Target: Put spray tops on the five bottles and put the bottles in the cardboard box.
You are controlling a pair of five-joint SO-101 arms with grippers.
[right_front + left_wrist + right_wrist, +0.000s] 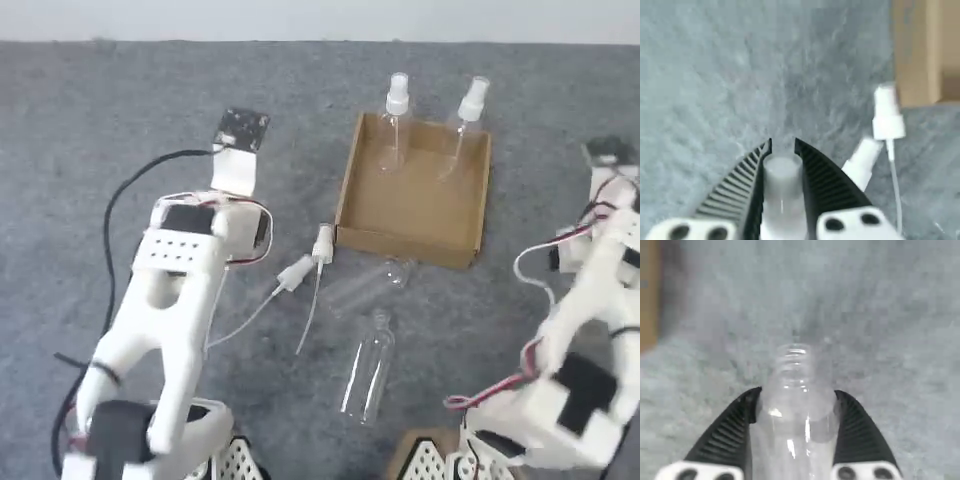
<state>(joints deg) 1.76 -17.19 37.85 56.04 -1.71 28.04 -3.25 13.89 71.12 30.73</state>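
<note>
My left gripper (pixel 782 145) is shut on a white spray top (pixel 782 175), held above the grey carpet. Two more spray tops (pixel 887 120) (pixel 862 160) with thin tubes lie beside it, near the cardboard box (pixel 925 50). My right gripper (pixel 797 395) is shut on a clear bottle (pixel 796 360) whose threaded neck is bare. In the high view the cardboard box (pixel 415 240) holds two upright capped bottles (pixel 395 125) (pixel 462 130). Two uncapped bottles (pixel 370 280) (pixel 368 375) lie in front of the box, next to the loose spray tops (pixel 322 243) (pixel 296 272).
The left arm (pixel 180 290) rises at the left of the grey carpet and the right arm (pixel 600 280) at the right edge. Black and white cables trail around both arms. Bare carpet stretches behind and left of the box.
</note>
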